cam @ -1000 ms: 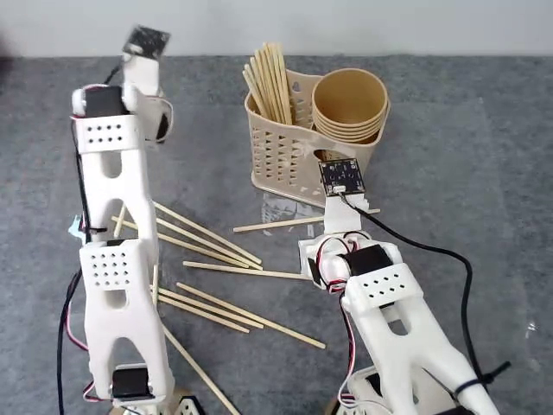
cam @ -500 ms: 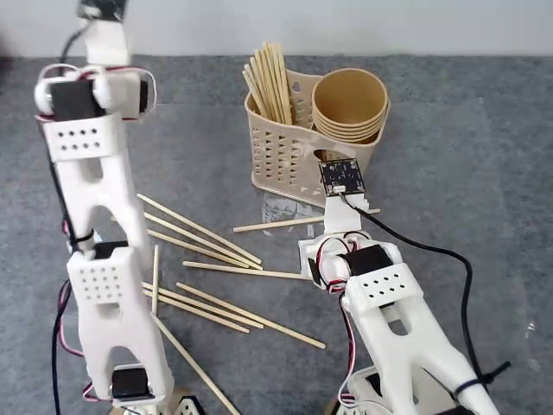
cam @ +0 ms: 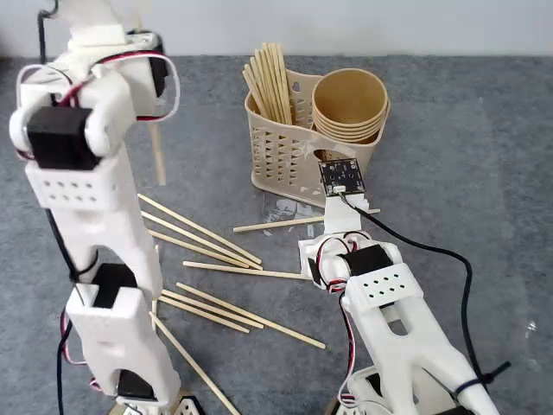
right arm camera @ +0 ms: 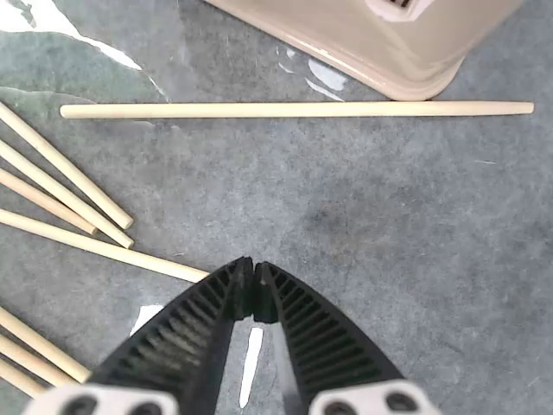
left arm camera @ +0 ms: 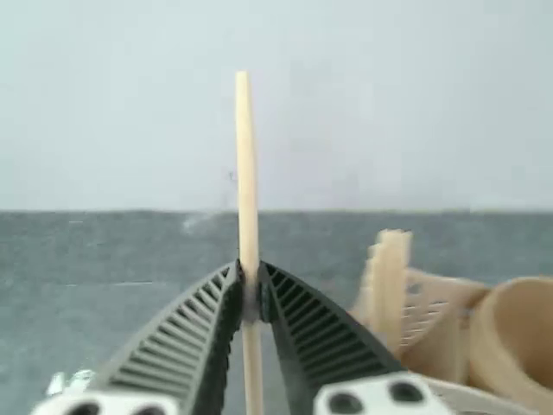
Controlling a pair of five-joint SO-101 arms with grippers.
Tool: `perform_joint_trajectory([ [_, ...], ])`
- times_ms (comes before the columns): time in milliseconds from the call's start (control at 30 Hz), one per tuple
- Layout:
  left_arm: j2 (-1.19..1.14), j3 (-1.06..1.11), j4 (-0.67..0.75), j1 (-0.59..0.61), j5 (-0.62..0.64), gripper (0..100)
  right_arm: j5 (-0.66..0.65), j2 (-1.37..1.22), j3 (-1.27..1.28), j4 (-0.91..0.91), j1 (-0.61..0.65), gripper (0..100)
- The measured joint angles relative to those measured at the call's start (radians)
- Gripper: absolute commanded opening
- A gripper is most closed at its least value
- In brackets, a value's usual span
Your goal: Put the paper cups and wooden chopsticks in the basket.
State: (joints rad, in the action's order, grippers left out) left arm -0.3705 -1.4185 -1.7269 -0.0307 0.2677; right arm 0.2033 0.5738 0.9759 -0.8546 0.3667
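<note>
High and wrist views of the two arms at a grey mat (cam: 467,173).

The left gripper (left arm camera: 251,298) is closed on one wooden chopstick (left arm camera: 244,173), pinched at the fingertips. The stick stands upright, and its upper end rises well above the jaws. In the high view the left arm (cam: 82,164) is raised over the far left part of the mat. The lower length of the gripped stick hangs below the arm, clear of the surface and well apart from the basket (cam: 285,164).

The basket stands upright at the far middle of the mat. A bundle of chopsticks (cam: 270,82) leans in the compartment on its left side as the high view shows it. A nested stack of paper cups (cam: 350,104) sits in the compartment on its right side, rims above the basket wall.

The right gripper (right arm camera: 253,290) points down at the mat just in front of the basket. Its jaws are together at the tips with nothing between them. A single chopstick (right arm camera: 294,110) lies flat between this gripper and the foot of the basket, up against the basket's bottom corner.

The loose chopsticks (cam: 207,242) lie scattered flat on the mat between the two arms. Some lie side by side and some cross. The right arm (cam: 380,294) extends from the near edge toward the basket.
</note>
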Motion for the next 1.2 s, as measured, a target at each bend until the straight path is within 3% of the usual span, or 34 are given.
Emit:
perform_joint_trajectory([
  [333,0.025,-0.006,0.181,-0.146,0.084,1,0.0,0.0,0.0,0.0,0.0,0.9],
  [567,0.025,-0.17,0.078,-0.249,0.084,1,0.0,0.0,0.0,0.0,0.0,0.9],
  [867,0.026,-0.196,-0.008,-0.252,0.084,1,0.0,0.0,0.0,0.0,0.0,0.9],
  [1200,0.126,-0.196,-0.009,-0.236,0.072,1,0.0,0.0,0.0,0.0,0.0,0.9],
])
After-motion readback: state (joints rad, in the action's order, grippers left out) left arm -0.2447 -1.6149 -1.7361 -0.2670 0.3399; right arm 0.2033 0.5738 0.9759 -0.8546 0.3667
